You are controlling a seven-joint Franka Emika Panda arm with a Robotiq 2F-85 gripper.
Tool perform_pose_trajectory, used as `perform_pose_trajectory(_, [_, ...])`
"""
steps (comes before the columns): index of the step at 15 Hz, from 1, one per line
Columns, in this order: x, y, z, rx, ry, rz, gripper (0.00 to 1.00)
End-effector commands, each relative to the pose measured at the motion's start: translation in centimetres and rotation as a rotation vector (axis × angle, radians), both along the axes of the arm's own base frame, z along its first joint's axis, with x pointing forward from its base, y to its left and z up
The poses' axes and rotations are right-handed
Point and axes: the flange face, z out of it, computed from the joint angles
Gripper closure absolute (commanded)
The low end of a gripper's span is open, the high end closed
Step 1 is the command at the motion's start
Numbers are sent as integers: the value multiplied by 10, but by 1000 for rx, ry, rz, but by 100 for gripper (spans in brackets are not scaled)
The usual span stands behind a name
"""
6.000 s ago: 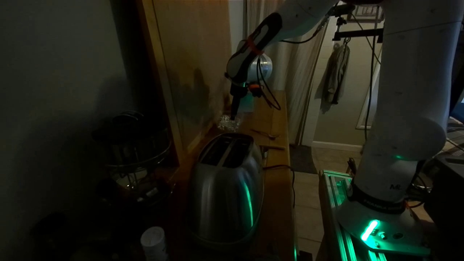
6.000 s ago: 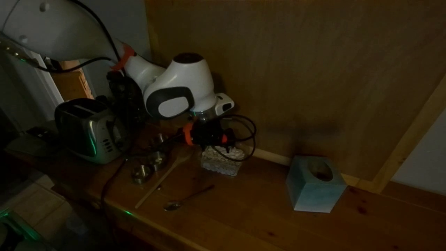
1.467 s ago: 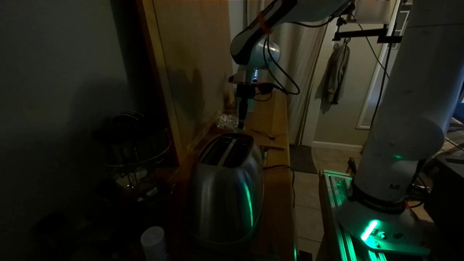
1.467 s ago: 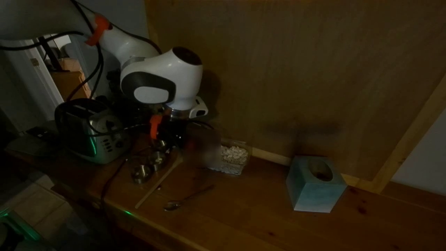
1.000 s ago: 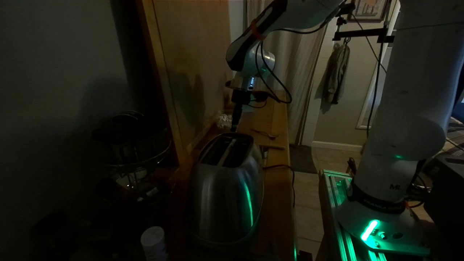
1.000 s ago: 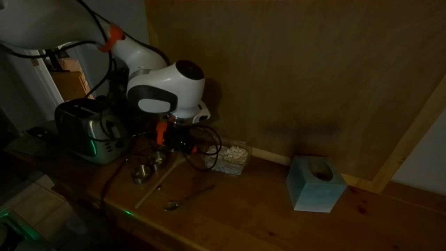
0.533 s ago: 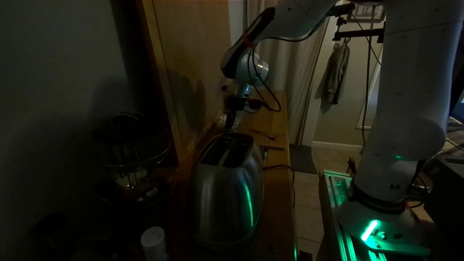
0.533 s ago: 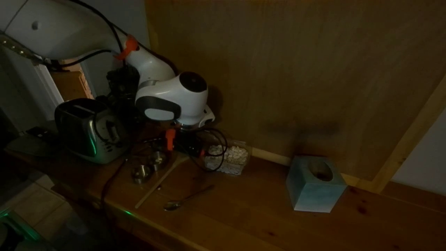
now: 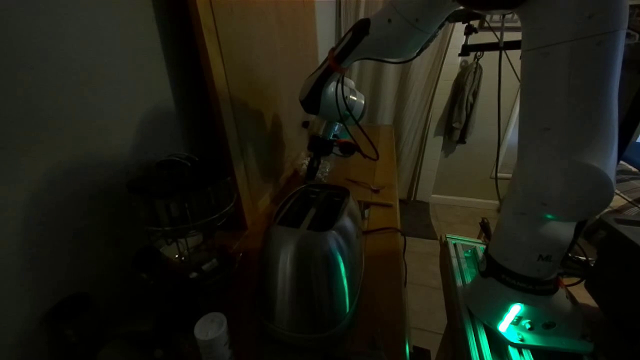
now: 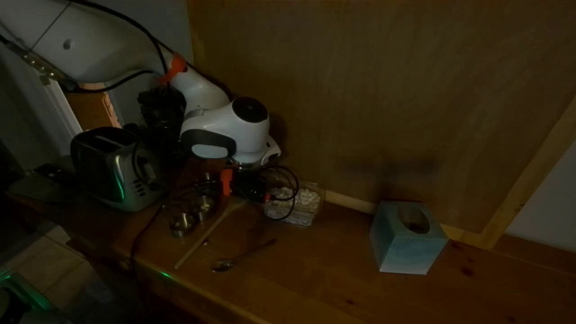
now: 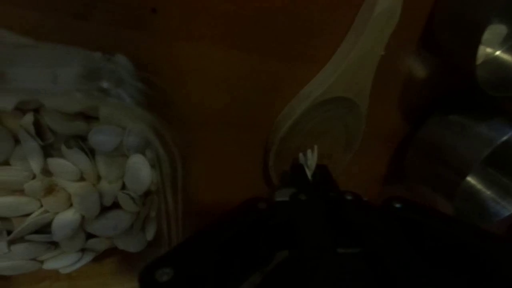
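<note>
In the wrist view my gripper point(image 11: 309, 176) is shut on a few pale seeds point(image 11: 309, 160), which fan out from between its dark fingertips. Beyond them, the bowl of a wooden spoon point(image 11: 356, 80) lies on the counter, and the fingertips overlap it in the picture; how high they hang above it I cannot tell. To the left stands a clear plastic tub point(image 11: 170, 180) full of similar seeds. Metal cups point(image 11: 486, 196) are at the right. An exterior view has the gripper point(image 9: 312, 175) tilted, behind the toaster; elsewhere its fingertips are hidden behind cables.
A steel toaster point(image 9: 312, 270) stands on the counter, also seen in an exterior view point(image 10: 117, 168). Small metal cups point(image 10: 182, 225) sit near it. A metal spoon point(image 10: 223, 264) and a blue tissue box point(image 10: 407, 243) lie further along. A wooden panel point(image 10: 360, 90) backs the counter.
Some seconds ago the gripper was over the seed tub; it then went toward the cups. During the last second it has sunk and shifted toward the wooden panel, staying shut.
</note>
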Motion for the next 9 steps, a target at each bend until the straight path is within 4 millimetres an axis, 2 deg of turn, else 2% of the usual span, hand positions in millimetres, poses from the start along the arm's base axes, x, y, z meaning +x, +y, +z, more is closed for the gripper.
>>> perform_pose_trajectory(1, [5,-5,-4,-19,-9,2,98])
perform_pose_trajectory(8, [0,-3,-3,-17,14,6,98])
perform_pose_trajectory(9, [0,-3,-2,-17,19,6,68])
